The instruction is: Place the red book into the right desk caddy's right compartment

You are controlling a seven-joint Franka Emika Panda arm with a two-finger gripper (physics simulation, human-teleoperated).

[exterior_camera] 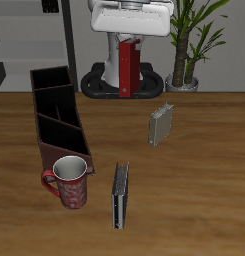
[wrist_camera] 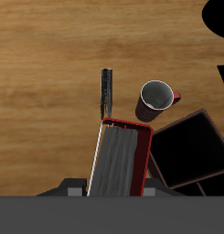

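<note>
Above the wooden table (exterior_camera: 194,170), the raised arm's jaws clamp the red book (exterior_camera: 128,66) upright, to the right of the right desk caddy (exterior_camera: 56,112).

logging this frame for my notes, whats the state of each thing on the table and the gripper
gripper: shut on the red book, raised above the table's back
red book: held upright, off the table
right desk caddy: open-topped, on the table
right compartment: no book in it
red mug: upright, at the caddy's front end
dark grey book: standing on edge near the front
small light grey book: standing upright
</note>
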